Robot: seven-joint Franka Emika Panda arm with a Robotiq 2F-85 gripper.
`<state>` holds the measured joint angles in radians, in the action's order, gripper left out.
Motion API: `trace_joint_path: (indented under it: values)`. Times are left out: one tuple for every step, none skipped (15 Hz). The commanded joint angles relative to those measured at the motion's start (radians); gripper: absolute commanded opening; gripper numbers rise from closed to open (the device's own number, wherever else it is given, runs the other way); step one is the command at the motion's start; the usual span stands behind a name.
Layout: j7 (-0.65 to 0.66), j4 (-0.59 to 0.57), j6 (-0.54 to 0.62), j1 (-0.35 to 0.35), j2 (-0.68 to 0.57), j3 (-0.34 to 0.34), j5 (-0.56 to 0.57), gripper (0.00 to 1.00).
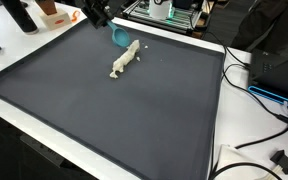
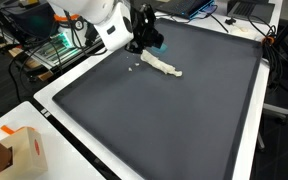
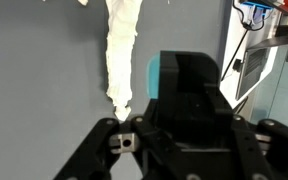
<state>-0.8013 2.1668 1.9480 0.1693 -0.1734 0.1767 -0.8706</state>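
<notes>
the gripper (image 3: 184,95) enters from the bottom of the wrist view, its jaws drawn in close on a teal object (image 3: 156,75) that shows only as a sliver beside the black fingers. in an exterior view the gripper (image 2: 147,36) carries the teal object (image 2: 155,43) at its tip, low over the surface. the hold looks like a pinch from above, with the body hanging free below.

under it stands a white table (image 2: 79,155), mostly covered by a dark mat (image 1: 104,120) with a raised rim, which likely keeps loose things from sliding off. a cardboard box (image 2: 19,150) sits at one table corner, and cables (image 1: 259,95) trail past the mat's edge, both well apart from the arm.

a white twisted strip (image 1: 124,60) lies flat on the mat just beside the teal object, one end almost under the fingers. it is the one thing near enough to be brushed. a few white specks (image 2: 134,67) lie near it.
</notes>
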Motion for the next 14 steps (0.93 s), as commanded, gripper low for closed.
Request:
trace_joint_path:
  values:
    - [0.101,0.045,0.022,-0.005,0.058,-0.012,0.086,0.25]
    - [0.124,0.049,0.023,-0.006,0.065,-0.014,0.111,0.25]
    - [0.152,0.051,0.026,-0.008,0.073,-0.016,0.139,0.25]
    - [0.180,0.051,0.021,-0.008,0.079,-0.019,0.168,0.25]
    - [0.209,0.051,0.020,-0.009,0.085,-0.022,0.197,0.25]
    - [0.235,0.051,0.017,-0.010,0.092,-0.024,0.224,0.25]
    - [0.263,0.051,0.013,-0.011,0.099,-0.027,0.252,0.25]
    - [0.286,0.052,0.013,-0.012,0.105,-0.030,0.274,0.25]
    - [0.308,0.053,0.010,-0.013,0.111,-0.033,0.298,0.25]
    - [0.330,0.053,0.008,-0.015,0.116,-0.036,0.320,0.25]
    - [0.352,0.052,0.004,-0.017,0.122,-0.038,0.344,0.25]
    - [0.375,0.050,-0.003,-0.019,0.127,-0.040,0.370,0.25]
    - [0.405,0.047,-0.007,-0.022,0.133,-0.043,0.402,0.25]
    - [0.433,0.045,-0.012,-0.026,0.139,-0.045,0.436,0.25]
